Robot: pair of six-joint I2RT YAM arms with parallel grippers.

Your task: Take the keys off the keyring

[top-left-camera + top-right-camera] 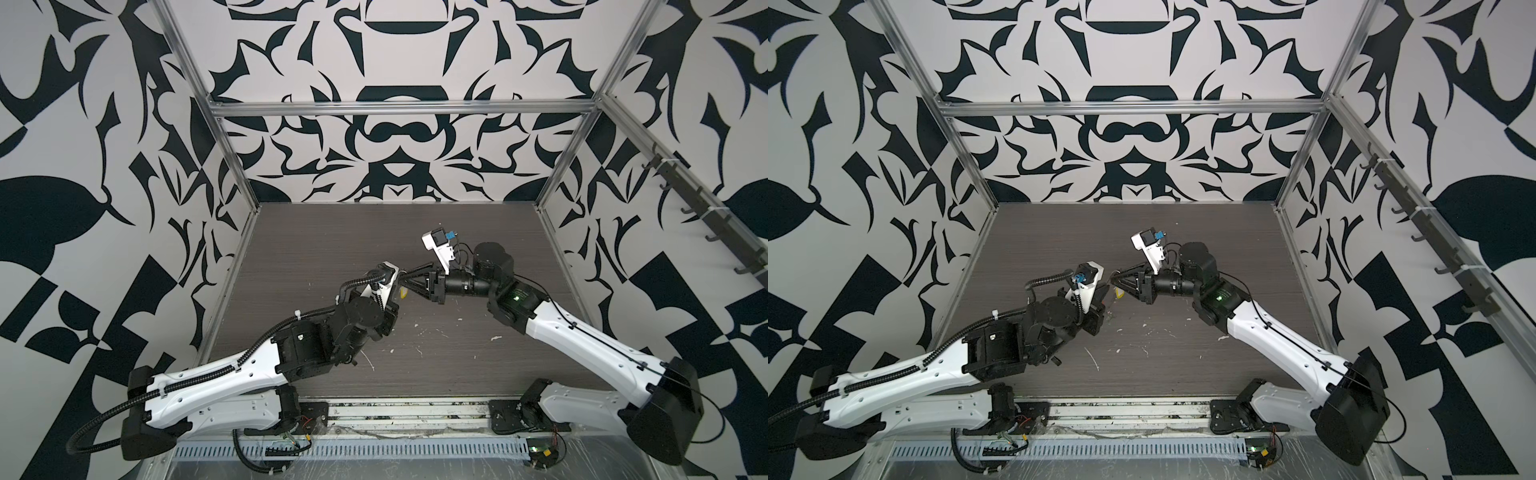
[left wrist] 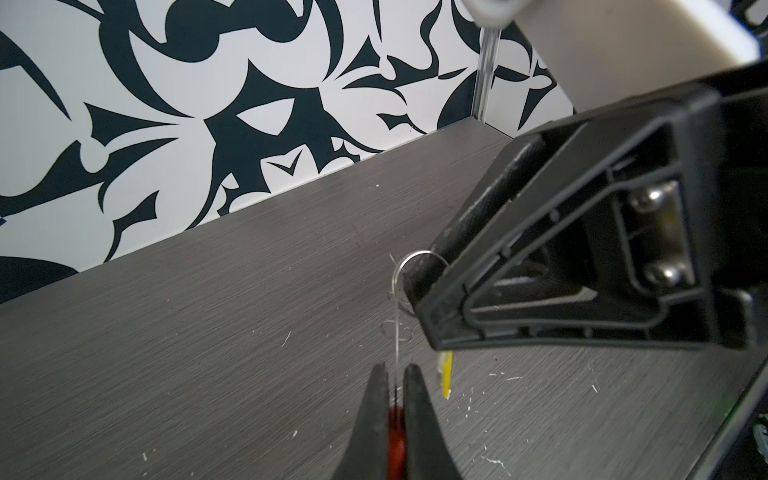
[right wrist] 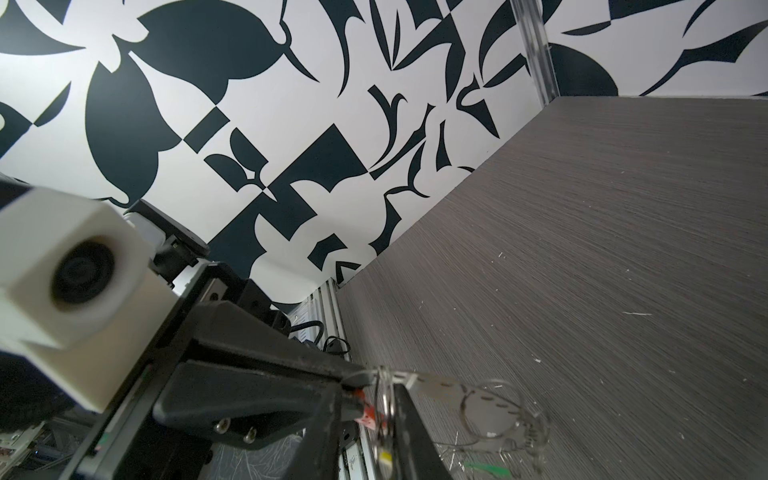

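Lower centre, left wrist view: your left claw (image 2: 395,372) was pinched tight on a key (image 2: 398,332) at its red sleeve (image 2: 395,432). Above it, the keyring's wire curled round the tip of your right claw (image 2: 417,299), jaws nearly together; hold not discernible. The yellow-tagged key (image 2: 445,374) hung just beside, over the table (image 2: 208,332). Wire read as thin, springy, slick; key light, free-swinging. Better purchase: the tag.

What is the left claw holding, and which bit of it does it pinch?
The left claw holds a key, pinching it by its red sleeve.
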